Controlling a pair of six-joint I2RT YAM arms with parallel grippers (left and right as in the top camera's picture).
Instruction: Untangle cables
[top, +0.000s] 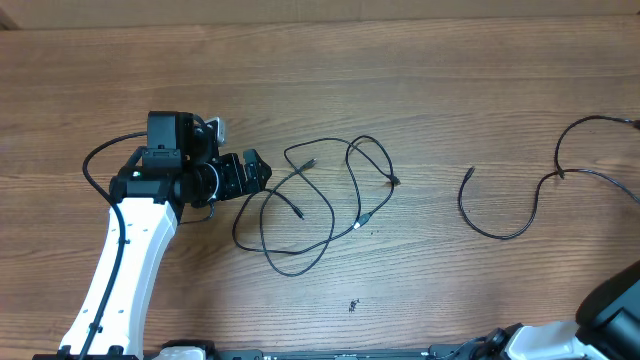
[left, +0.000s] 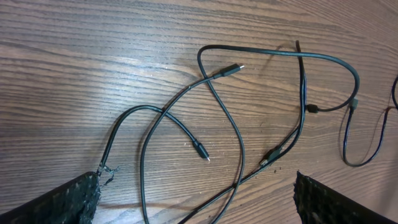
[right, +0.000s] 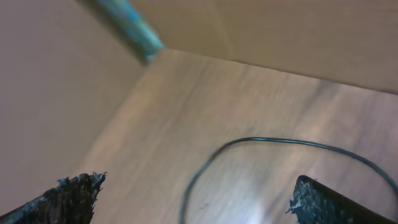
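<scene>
Nearest the left wrist camera, the left gripper (left: 198, 202) has its two black textured fingers (left: 59, 200) spread wide apart and clamped on nothing. Strands of the cables (left: 329, 59) run across the wooden table (left: 93, 62) in the gap between the fingers, and one strand passes out of sight behind the left-hand finger. Just beyond, the thin black cables lie crossed over one another in loose loops. A dark plug (left: 200, 151) lies in the middle of the tangle, a silver-tipped plug (left: 231, 69) points away farther off, and another connector (left: 270, 155) lies to the right. At the right edge a further loop curves out of the picture; which cable it belongs to cannot be told.

From overhead, the white left arm (top: 125, 260) reaches in from the lower left, and its gripper sits at the left edge of the tangle in the middle of the table. Well apart to the right, a single cable (top: 505, 237) lies by itself, curving up toward the right edge. The right arm (top: 610, 305) shows only at the lower right corner.

The right wrist view is blurred. The right gripper (right: 196, 190) also has its fingers (right: 68, 194) wide apart with nothing between them. One black strand (right: 280, 140) arcs over the table beyond, and a blue-green rod (right: 130, 28) crosses the far upper left.
</scene>
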